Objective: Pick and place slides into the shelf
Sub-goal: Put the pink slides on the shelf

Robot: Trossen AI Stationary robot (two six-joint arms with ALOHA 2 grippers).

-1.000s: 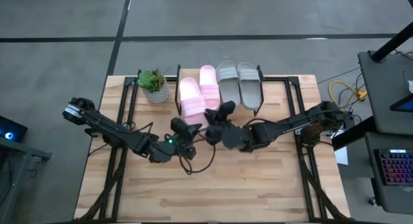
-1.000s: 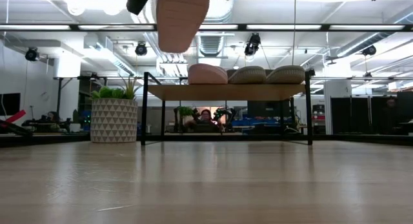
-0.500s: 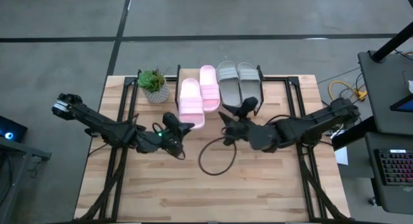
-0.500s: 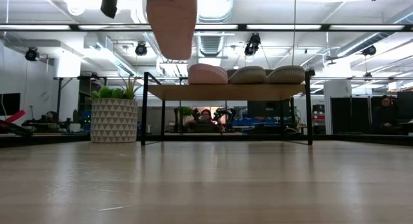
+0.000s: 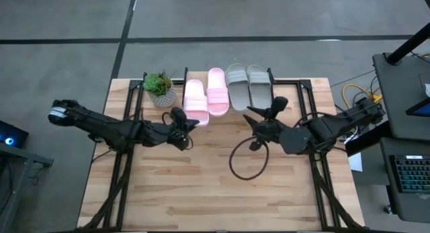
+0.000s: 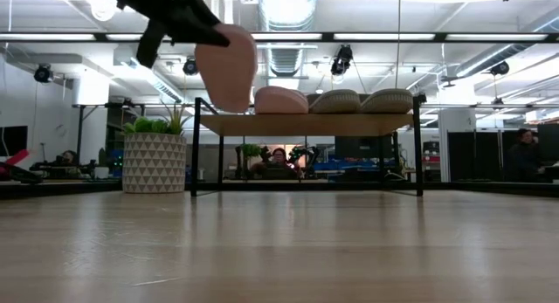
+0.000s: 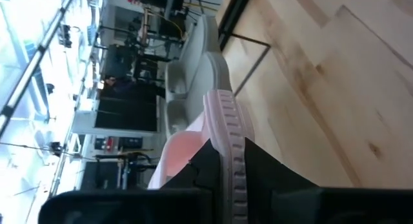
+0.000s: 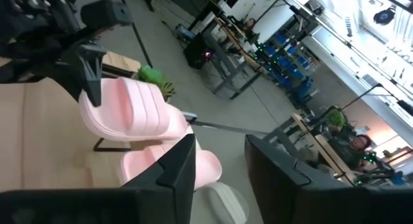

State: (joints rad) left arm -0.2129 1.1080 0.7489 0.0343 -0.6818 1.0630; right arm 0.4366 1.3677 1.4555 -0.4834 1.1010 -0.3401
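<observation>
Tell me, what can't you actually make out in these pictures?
- Whether the pink slide in the left gripper already touches the shelf: from above the slide covers the plank, and the low view cannot settle it.
- The shelf's plank from above: the other three slides cover it.
- The right gripper waits nearby, open and empty.

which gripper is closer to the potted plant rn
Left. The left gripper, holding a pink slide, is just beside the potted plant; the right gripper sits in front of the shelf's right end.
</observation>
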